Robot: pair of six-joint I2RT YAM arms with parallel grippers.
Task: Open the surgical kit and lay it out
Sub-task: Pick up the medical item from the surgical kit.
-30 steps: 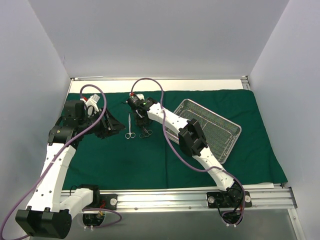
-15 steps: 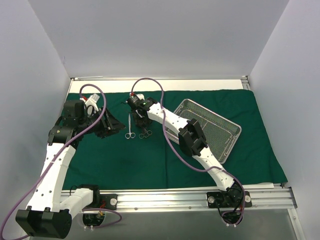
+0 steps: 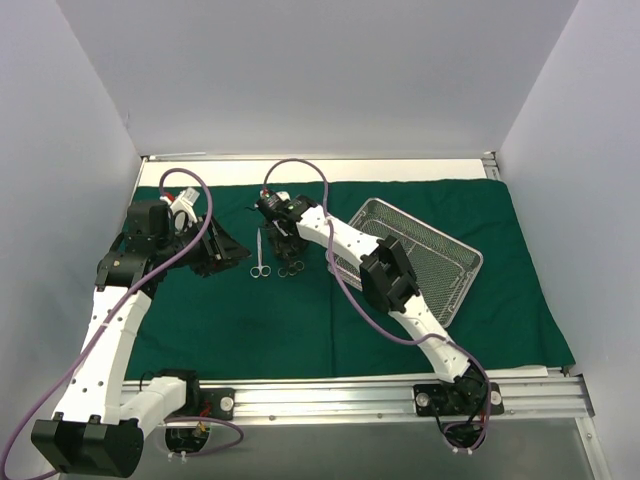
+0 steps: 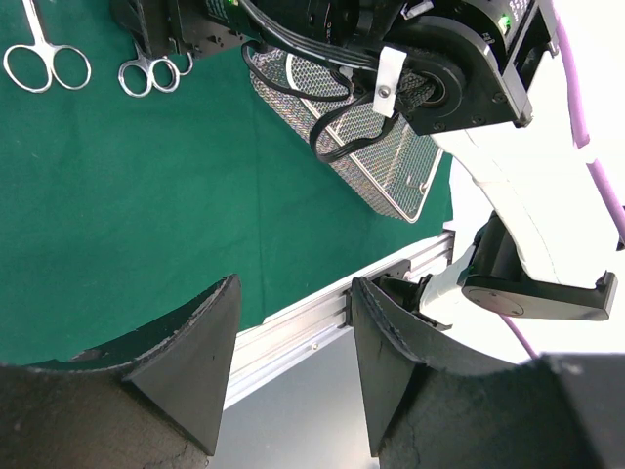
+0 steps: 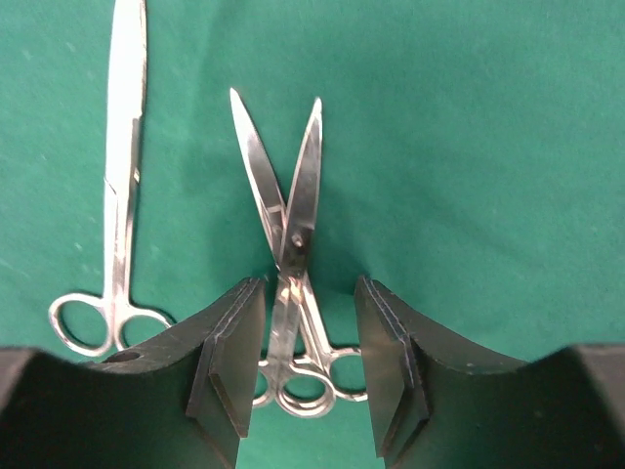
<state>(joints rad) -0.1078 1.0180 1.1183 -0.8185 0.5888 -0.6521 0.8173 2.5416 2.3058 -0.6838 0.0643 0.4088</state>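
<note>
Two closed pairs of scissors, crossed, flat on the green cloth left of the mesh tray, beside a third, closed pair. Long axis runs along the gap of the right gripper, poised directly over the rings; its jaws stand apart, grasping nothing. Left gripper, parted and empty, is farther off. Since the earlier frame the right jaws have widened; all three pairs lie unmoved.

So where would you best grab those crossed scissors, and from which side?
The narrow shanks of the scissors just behind the pivot, from straight above. They lie flat on the green cloth, crossed, blades closed and rings wider, so there a finger fits down each side.
</note>
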